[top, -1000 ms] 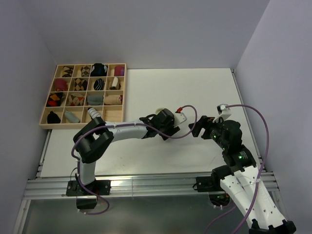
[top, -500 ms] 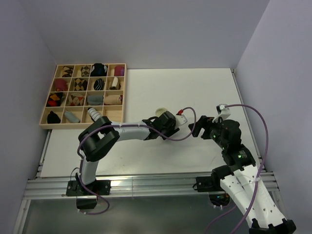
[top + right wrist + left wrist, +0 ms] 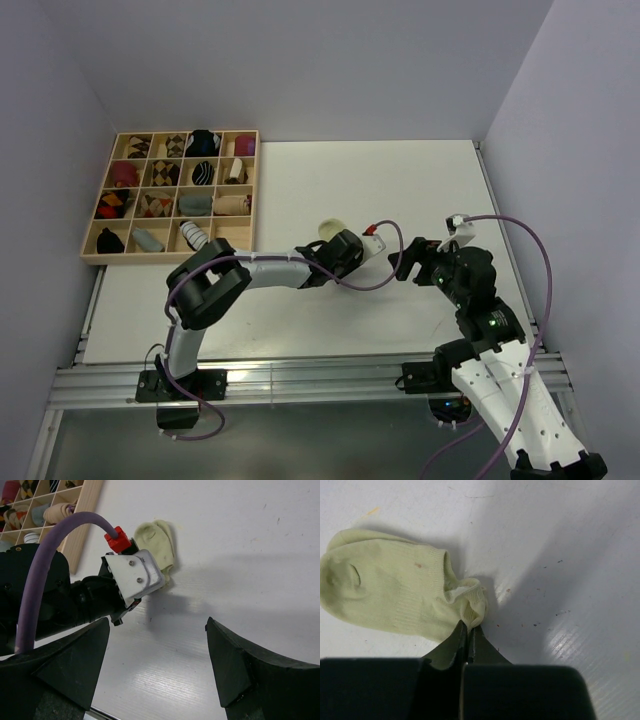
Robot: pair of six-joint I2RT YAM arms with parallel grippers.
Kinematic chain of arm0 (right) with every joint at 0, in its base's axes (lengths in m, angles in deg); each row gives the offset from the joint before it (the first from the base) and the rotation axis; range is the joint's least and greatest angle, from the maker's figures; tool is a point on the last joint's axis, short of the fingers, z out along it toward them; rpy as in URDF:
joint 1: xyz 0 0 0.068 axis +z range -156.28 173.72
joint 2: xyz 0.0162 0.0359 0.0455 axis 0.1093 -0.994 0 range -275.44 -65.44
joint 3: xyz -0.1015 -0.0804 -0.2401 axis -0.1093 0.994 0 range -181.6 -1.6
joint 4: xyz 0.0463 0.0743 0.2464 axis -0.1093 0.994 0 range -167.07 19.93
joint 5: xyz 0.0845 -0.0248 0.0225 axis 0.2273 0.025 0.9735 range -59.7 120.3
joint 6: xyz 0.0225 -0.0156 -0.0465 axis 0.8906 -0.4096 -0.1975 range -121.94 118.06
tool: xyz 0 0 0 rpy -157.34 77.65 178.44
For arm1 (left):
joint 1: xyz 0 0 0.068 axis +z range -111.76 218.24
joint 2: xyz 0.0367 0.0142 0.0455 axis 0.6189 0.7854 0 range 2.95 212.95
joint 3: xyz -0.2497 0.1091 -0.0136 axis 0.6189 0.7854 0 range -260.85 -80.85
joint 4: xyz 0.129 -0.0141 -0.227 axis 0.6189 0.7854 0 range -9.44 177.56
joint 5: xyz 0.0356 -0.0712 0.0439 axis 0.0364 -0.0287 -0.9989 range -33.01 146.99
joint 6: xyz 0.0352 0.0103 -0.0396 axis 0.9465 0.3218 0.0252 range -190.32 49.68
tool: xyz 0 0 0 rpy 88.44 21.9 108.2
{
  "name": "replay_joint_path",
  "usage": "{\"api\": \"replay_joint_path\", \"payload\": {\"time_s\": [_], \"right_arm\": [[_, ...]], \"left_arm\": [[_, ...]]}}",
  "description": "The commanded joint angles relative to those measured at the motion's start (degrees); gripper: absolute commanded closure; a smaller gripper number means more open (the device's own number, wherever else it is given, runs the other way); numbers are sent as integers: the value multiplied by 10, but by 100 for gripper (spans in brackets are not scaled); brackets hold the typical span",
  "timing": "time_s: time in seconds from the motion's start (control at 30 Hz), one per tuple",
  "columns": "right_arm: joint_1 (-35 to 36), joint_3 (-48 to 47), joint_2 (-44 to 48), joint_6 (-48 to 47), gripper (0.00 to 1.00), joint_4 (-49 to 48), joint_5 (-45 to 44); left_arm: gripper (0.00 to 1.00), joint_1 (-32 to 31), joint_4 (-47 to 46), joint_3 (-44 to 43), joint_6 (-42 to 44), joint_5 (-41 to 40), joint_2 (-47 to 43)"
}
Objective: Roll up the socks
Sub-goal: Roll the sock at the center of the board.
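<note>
On the white table, far-left corner: wooden divider tray, its cells holding rolled socks. Right gripper hovers just right of the left arm's wrist, fingers spread wide. Left gripper is down at the surface, tips pressed together, pinching the cuff edge of the pale yellow-green sock. The sock lies flat near table centre.

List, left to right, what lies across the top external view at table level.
wooden compartment tray → pale yellow-green sock → red cable plug → right pincer
</note>
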Motion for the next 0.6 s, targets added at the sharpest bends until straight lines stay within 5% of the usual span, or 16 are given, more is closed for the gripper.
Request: {"api": "replay_joint_path", "payload": {"time_s": [0.0, 0.27, 0.57], "right_arm": [[1, 3, 15, 3, 15, -19, 0], [1, 8, 19, 20, 16, -28, 7], [1, 15, -8, 56, 17, -48, 19]], "left_arm": [[100, -7, 52, -13, -41, 48, 10], [100, 2, 147, -72, -189, 218, -5], [100, 97, 89, -21, -388, 425, -24]]}}
